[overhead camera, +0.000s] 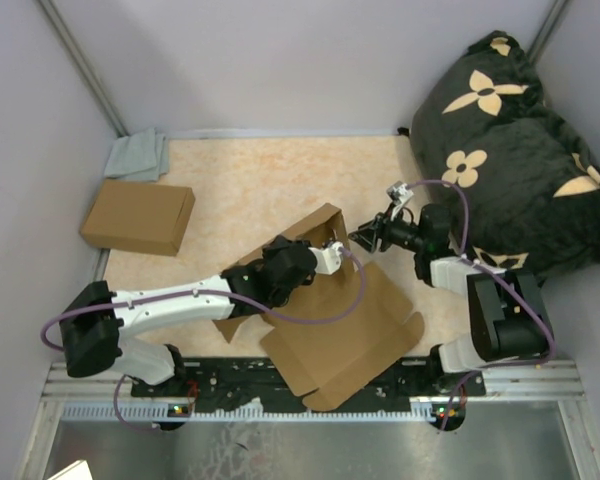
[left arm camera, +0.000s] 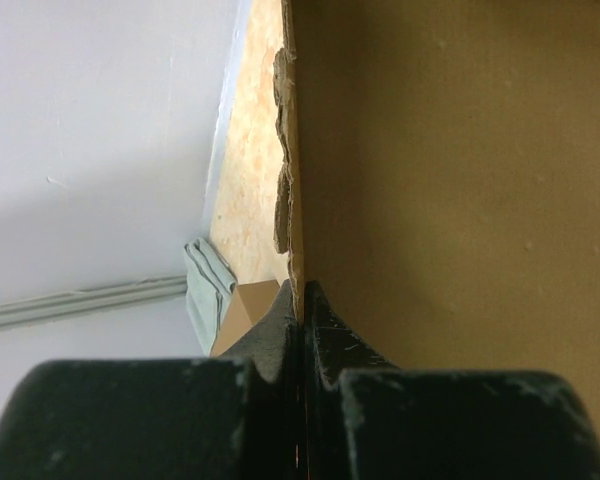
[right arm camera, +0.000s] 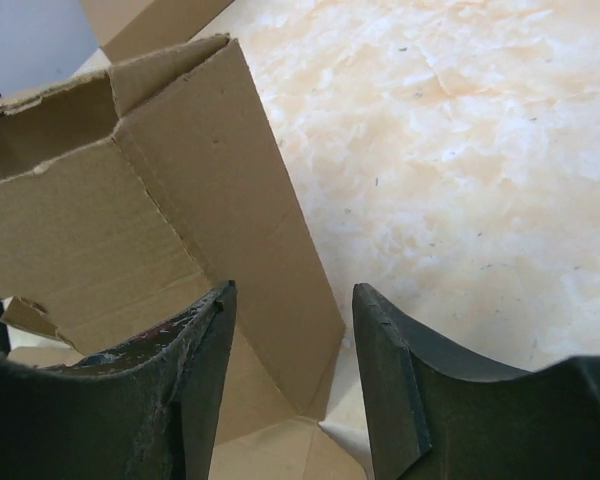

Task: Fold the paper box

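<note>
Left gripper point(left arm camera: 300, 305), arm stretching forward, is pinching tight a raised flap of the brown die-cut cardboard paper box point(overhead camera: 345, 340) lying between both arms. Right gripper point(right arm camera: 290, 300) is hovering half-open beside that flap, empty. One smaller closed brown cardboard box point(overhead camera: 137, 217) is sitting far-left.

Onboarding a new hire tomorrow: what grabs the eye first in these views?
The half-folded paper box at table centre, one panel raised, with the left gripper shut on that panel's edge and the right gripper open beside it. Then the black flower-print pillow filling the far right corner, and a second, ready-made cardboard box at far left.
</note>
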